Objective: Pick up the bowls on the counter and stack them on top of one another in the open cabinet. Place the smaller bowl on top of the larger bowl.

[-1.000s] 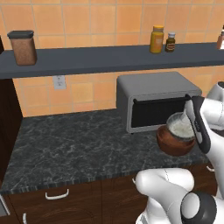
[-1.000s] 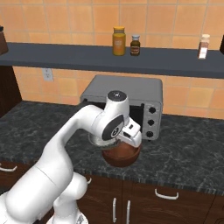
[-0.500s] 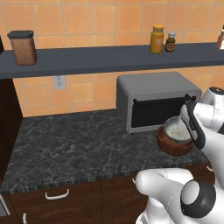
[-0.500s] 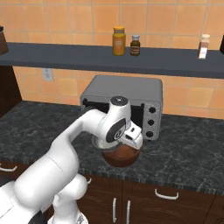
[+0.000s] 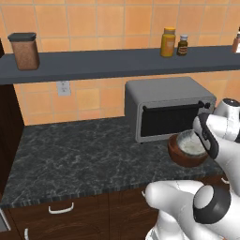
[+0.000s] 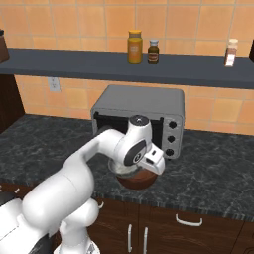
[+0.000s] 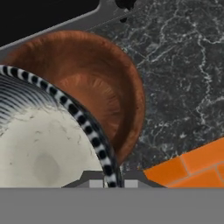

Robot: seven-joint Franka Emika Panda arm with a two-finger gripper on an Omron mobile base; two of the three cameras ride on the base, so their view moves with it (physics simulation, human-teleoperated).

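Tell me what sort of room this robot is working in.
A kitchen, by the look of it: a black marbled counter over dark wood cabinet doors, a grey microwave against an orange tiled wall, and jars on a long shelf.

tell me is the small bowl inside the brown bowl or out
Out: the small bowl is still held above the brown bowl, its patterned rim overlapping the brown interior.

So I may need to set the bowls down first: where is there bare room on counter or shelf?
The counter is bare left of the microwave. The shelf is bare between the jar and the bottles. The larger bowl crowds the microwave front.
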